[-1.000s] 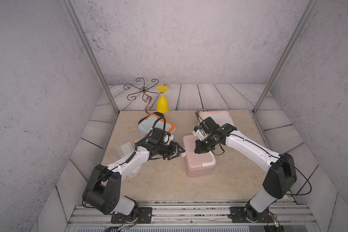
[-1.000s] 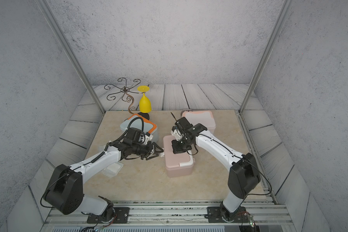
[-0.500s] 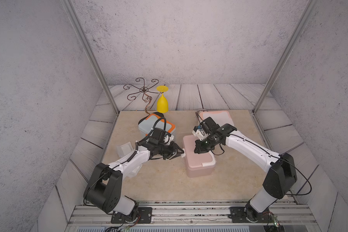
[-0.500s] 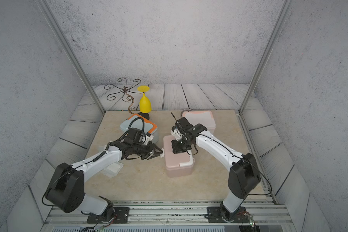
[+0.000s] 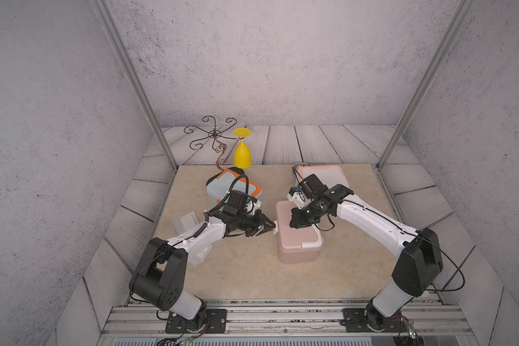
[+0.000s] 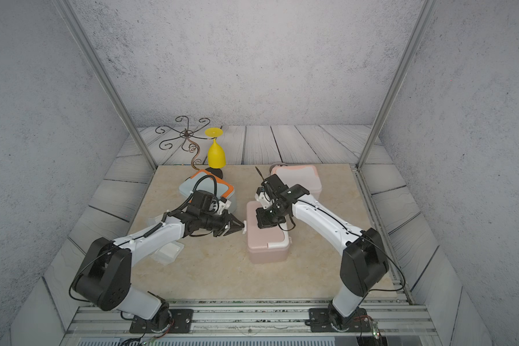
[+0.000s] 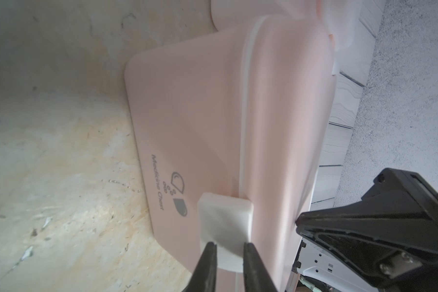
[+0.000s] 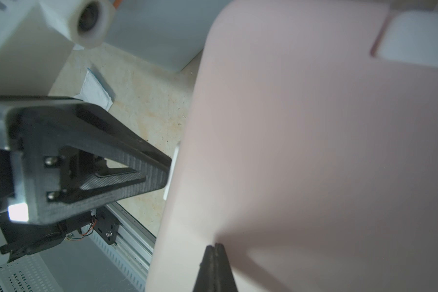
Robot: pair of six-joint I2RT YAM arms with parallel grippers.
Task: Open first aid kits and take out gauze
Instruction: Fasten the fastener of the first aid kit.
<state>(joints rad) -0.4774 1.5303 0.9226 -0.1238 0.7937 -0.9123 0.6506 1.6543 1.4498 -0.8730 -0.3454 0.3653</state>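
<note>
The pink first aid kit (image 5: 300,242) stands mid-table with its lid down. My left gripper (image 7: 228,246) is at the kit's left side, closing on its white latch (image 7: 225,222); both top views show it (image 5: 271,230) (image 6: 241,229). My right gripper (image 8: 215,246) is shut, with its tips resting on the pink lid (image 5: 292,225). The grey-blue kit with orange trim (image 5: 222,187) lies closed behind my left arm. The white kit with peach trim (image 5: 327,175) lies closed at the back right. Gauze packets (image 6: 168,253) lie on the table under my left forearm; the right wrist view shows one (image 8: 96,91).
An upturned yellow goblet (image 5: 242,155) and a curly wire stand (image 5: 215,140) are at the back left. A pale open tray-like thing (image 5: 188,221) lies left of my left arm. Metal posts (image 5: 414,90) flank the table, and a rail (image 5: 282,311) runs along the front.
My left gripper's jaws have narrowed from half open onto the pink kit's side latch. The right arm and the other two kits have stayed in place; the pink kit has shifted slightly to the right.
</note>
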